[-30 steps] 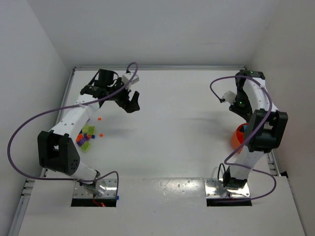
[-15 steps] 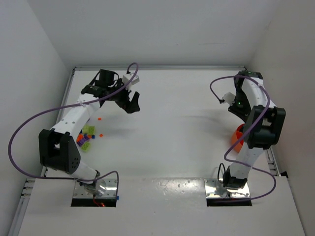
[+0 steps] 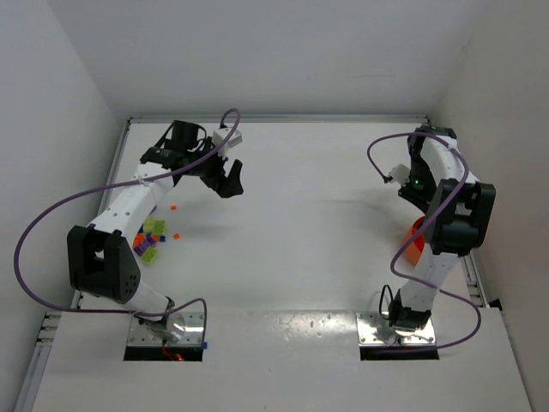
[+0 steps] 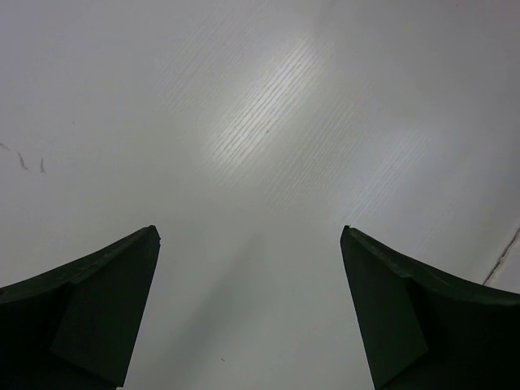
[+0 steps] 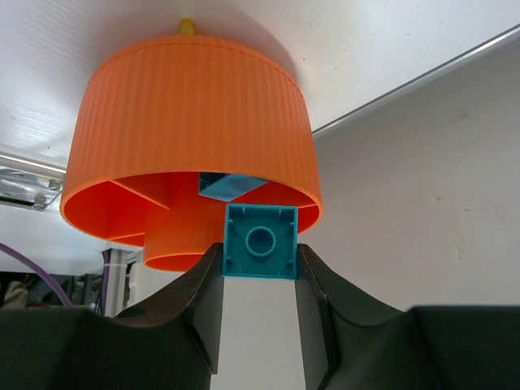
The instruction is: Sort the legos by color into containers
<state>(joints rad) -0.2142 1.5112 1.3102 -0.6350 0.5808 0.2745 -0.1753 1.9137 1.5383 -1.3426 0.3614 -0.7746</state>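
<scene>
My right gripper (image 5: 260,253) is shut on a cyan lego brick (image 5: 260,241), seen from its hollow underside, held right at the rim of the round orange bowl (image 5: 191,97). A light blue brick (image 5: 231,185) lies in one ring compartment by the central cup. In the top view the bowl (image 3: 413,244) sits at the right edge, mostly hidden by the right arm. A pile of purple, lime, orange and blue legos (image 3: 147,241) lies at the left. My left gripper (image 3: 230,178) is open and empty above bare table, also shown in its wrist view (image 4: 250,231).
Two stray orange bricks (image 3: 172,207) lie just beyond the pile. White walls close in the table on the left, back and right. A metal rail (image 5: 406,89) runs along the wall behind the bowl.
The right arm has shifted slightly over the bowl. The left arm has not moved.
</scene>
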